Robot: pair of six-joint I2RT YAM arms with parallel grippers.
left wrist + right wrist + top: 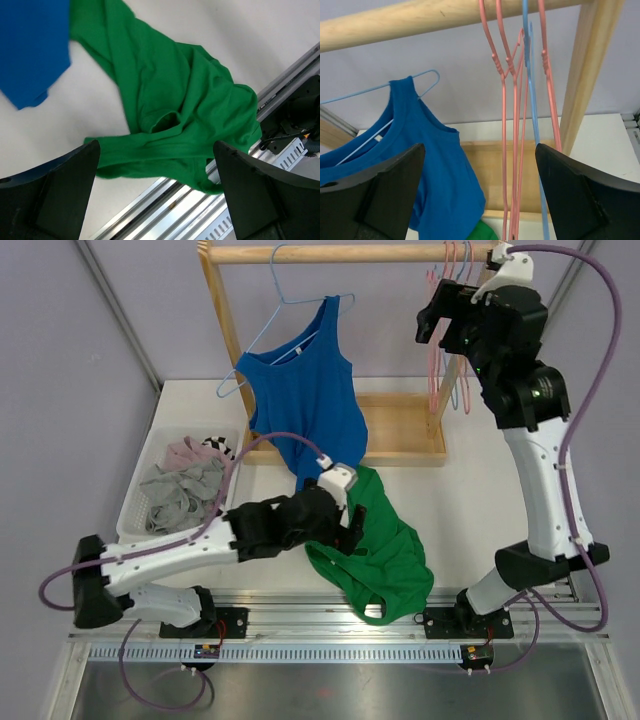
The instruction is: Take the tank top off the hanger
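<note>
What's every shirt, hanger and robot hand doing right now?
blue tank top, on its hanger, hanging crooked
light blue hanger, hooked on the wooden rod, tilted
green garment, crumpled on the table, off any hanger
spare hangers, empty, hanging on the rod
bin, holding crumpled clothes
left gripper, open, over the green garment
right gripper, open, empty, by the spare hangers

Bright, even light throughout.
You get only soft shadows under the green garment point(375, 540); both wrist views blur their dark near fingers point(60, 195).
</note>
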